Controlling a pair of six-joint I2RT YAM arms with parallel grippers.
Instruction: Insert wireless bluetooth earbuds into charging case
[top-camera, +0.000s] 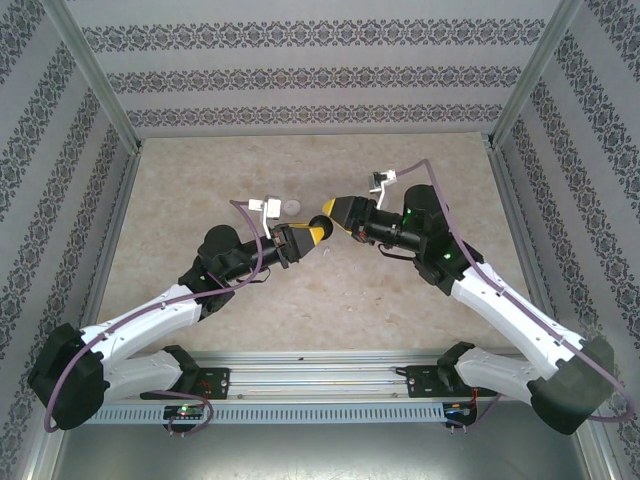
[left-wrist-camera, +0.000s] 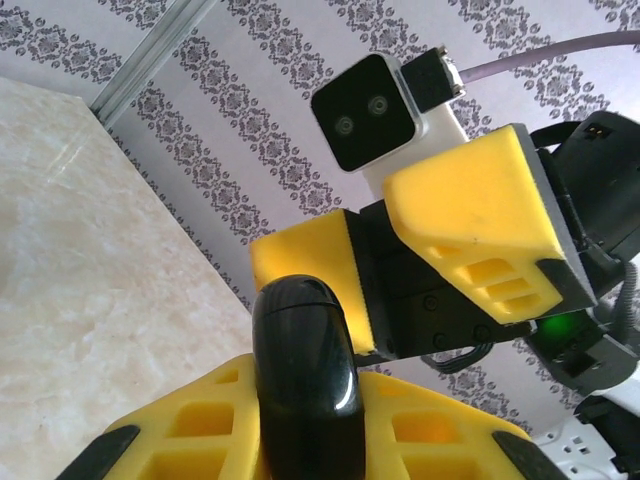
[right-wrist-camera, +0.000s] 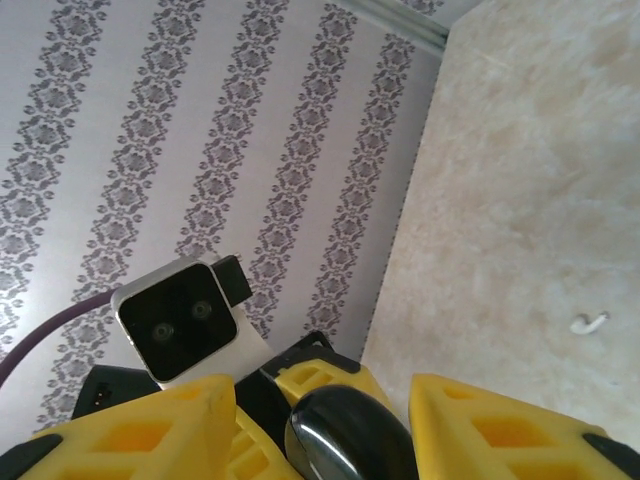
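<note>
Status, both arms.

My left tool (top-camera: 317, 234) is clenched on the black charging case (left-wrist-camera: 300, 370). The glossy rounded body stands edge-on between my two yellow fingers (left-wrist-camera: 170, 445), lifted off the tabletop (top-camera: 200, 190). The fingers press on both sides of it. I cannot tell from this angle whether the lid is up or down.

My right tool (top-camera: 331, 216) sits nose to nose with the left one, over the middle of the tabletop. It is released, with the jaws standing apart. In the right wrist view the case's rounded end sits in the gap between that tool's fingers (right-wrist-camera: 500, 430), and bare space shows on its right side. Whether it touches on the other side I cannot tell. In the left wrist view the top edge of the case overlaps one right finger, and the other finger stands clear of it.

Earbuds: one white earbud (right-wrist-camera: 590, 323) lies flat on the tabletop, far right in the right wrist view. It is well apart from both tools and from the case. It is tiny and curved, too small to read which way it faces.

A white round disc (top-camera: 293, 205) rests on the tabletop just beside the left wrist camera (right-wrist-camera: 180, 320) in the top view, near the left tool.

The patterned wall (right-wrist-camera: 200, 120) closes the far and side edges.
</note>
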